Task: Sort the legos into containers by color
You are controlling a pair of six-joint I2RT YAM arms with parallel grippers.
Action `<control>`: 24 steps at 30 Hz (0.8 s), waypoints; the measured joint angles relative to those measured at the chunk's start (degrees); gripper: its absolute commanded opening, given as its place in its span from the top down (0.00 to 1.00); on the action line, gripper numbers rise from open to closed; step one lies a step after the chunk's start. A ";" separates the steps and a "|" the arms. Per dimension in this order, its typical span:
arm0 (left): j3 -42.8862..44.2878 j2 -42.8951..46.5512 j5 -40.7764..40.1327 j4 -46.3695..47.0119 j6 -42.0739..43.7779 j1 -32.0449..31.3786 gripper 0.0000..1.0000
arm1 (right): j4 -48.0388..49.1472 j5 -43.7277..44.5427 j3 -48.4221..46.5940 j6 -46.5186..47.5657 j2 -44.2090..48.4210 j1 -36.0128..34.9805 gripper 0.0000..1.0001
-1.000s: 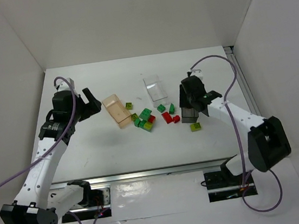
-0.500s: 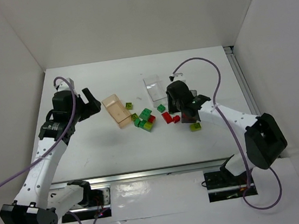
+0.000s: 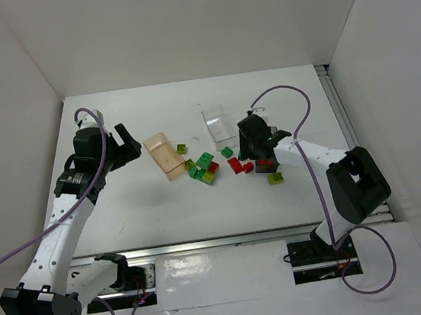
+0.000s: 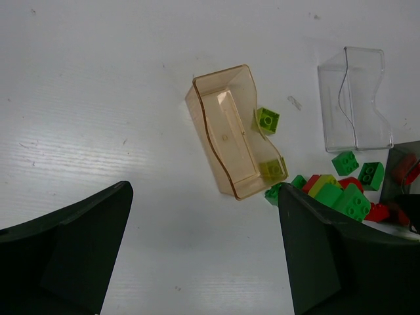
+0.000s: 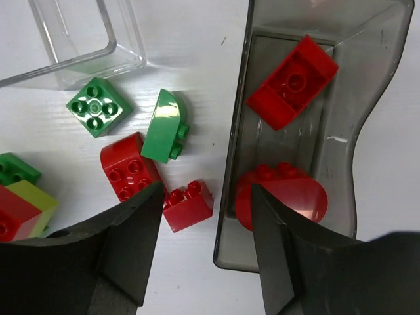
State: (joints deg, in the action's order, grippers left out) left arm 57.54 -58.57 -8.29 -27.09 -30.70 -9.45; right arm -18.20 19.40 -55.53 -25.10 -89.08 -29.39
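Note:
My right gripper (image 5: 205,197) is open, low over the left wall of a dark smoky tray (image 5: 367,98). A small red brick (image 5: 188,205) lies between its fingers, outside that wall. The tray holds a red brick (image 5: 292,80) and a rounded red brick (image 5: 282,197). A curved red brick (image 5: 129,165), a curved green brick (image 5: 164,126) and a square green brick (image 5: 98,106) lie to the left. My left gripper (image 4: 203,197) is open and empty above bare table, short of the peach tray (image 4: 223,131). The clear tray (image 4: 354,105) is empty.
A heap of green, lime and red bricks (image 3: 205,167) lies between the peach tray (image 3: 164,155) and the dark tray (image 3: 268,167). One lime brick (image 3: 182,148) sits beside the peach tray, another (image 3: 275,178) near the dark tray. White walls enclose the table.
My right gripper has moved left, from above the dark tray to its left wall and the small red brick. The left arm has not moved.

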 measured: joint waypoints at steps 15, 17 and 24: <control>0.00 0.00 0.04 0.00 0.00 0.00 0.01 | 0.26 6.38 3.17 -3.58 5.03 -9.51 0.32; 0.00 0.00 0.07 0.02 0.00 0.00 0.01 | 0.55 8.09 3.15 -4.44 5.44 -11.06 0.33; 0.00 0.00 0.02 0.00 0.02 0.00 0.01 | 0.48 10.01 2.89 -6.86 0.63 -12.09 0.53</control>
State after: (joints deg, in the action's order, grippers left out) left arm 57.54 -58.57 -8.27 -27.09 -30.68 -9.45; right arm -17.72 29.41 -52.64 -31.97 -88.44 -41.47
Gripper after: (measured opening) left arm 0.993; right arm 0.481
